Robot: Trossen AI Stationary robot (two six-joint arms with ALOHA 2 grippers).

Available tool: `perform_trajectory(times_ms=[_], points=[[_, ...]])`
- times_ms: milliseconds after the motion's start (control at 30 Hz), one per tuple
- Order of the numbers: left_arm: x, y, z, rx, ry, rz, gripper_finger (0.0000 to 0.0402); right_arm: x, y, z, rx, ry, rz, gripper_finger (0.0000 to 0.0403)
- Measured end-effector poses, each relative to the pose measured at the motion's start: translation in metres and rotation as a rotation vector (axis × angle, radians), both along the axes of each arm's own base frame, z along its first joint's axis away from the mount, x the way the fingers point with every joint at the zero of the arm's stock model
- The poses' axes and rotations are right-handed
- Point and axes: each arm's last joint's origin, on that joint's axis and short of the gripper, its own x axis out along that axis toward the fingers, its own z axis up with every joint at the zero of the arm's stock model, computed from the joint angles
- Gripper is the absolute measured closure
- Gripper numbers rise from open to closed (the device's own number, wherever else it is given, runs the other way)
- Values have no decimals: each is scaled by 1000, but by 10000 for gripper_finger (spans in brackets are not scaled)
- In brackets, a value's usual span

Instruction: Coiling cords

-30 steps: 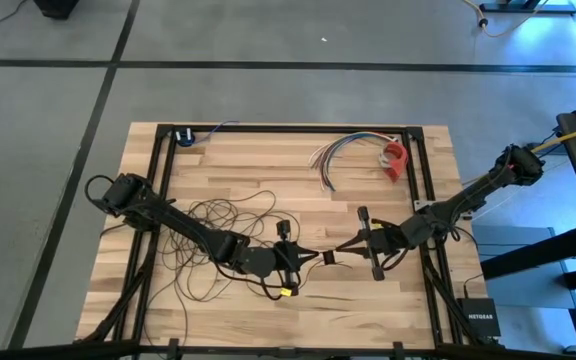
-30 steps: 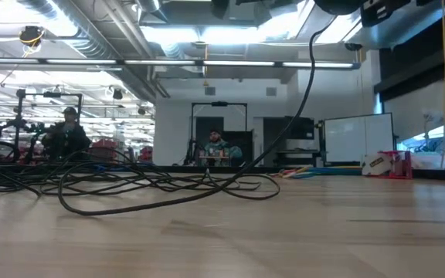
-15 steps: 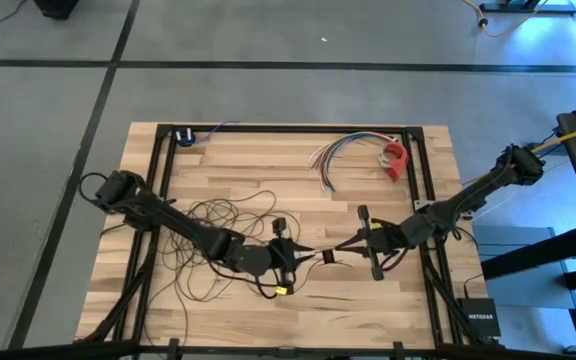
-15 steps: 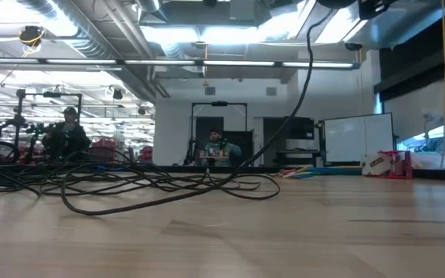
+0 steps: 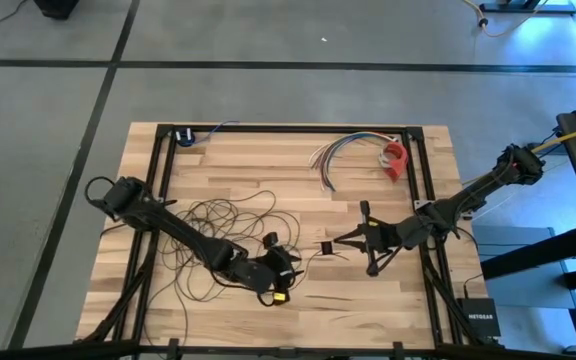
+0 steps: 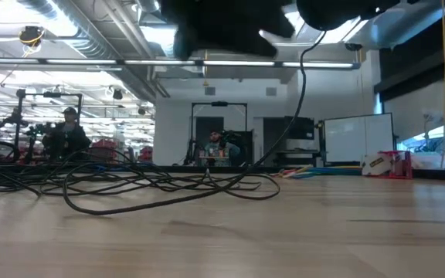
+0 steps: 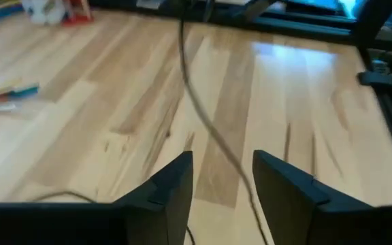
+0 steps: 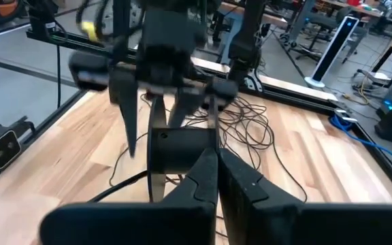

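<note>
Since a second ago, the left gripper (image 5: 286, 262) has parted its fingers (image 7: 171, 194) and pulled back toward the bench's (image 5: 228, 160) near edge, letting go of the cord. The left arm is reaching low across the bench. The right gripper (image 5: 340, 241) is stretching toward it, fingers pressed together, apparently pinching the small black puck (image 8: 175, 151). The cords (image 5: 213, 225) are lying in loose loops on the left half, one strand (image 7: 206, 119) running between the left fingers. Multicoloured wires (image 5: 333, 155) are sitting at the far edge.
</note>
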Motion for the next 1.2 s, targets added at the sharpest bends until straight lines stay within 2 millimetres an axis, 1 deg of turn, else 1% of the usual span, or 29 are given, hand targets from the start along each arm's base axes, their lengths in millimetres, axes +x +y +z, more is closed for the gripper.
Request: perform_trajectory(times_ms=[100,200,333,433,533,667,767,1000,1200], points=[[3,0,-14,-39,18,37,254,0,0,0,0,1,0,394],[5,-1,-22,-50,31,49,254,0,0,0,-1,2,0,394],[5,-1,-23,-86,23,54,254,0,0,0,-2,3,0,394],[7,-3,-21,-124,8,8,254,0,0,-1,-3,5,0,393],[9,-2,-20,-140,1,6,254,0,0,-1,-3,5,0,393],[13,0,-30,-157,12,29,254,0,0,-1,-3,5,0,393],[17,-1,-39,-176,-4,25,254,0,0,-1,-3,5,0,393],[20,-6,-50,-200,14,-20,255,0,0,-1,-4,7,1,393],[21,-7,-62,-201,43,-34,277,0,0,-1,-4,6,1,393]])
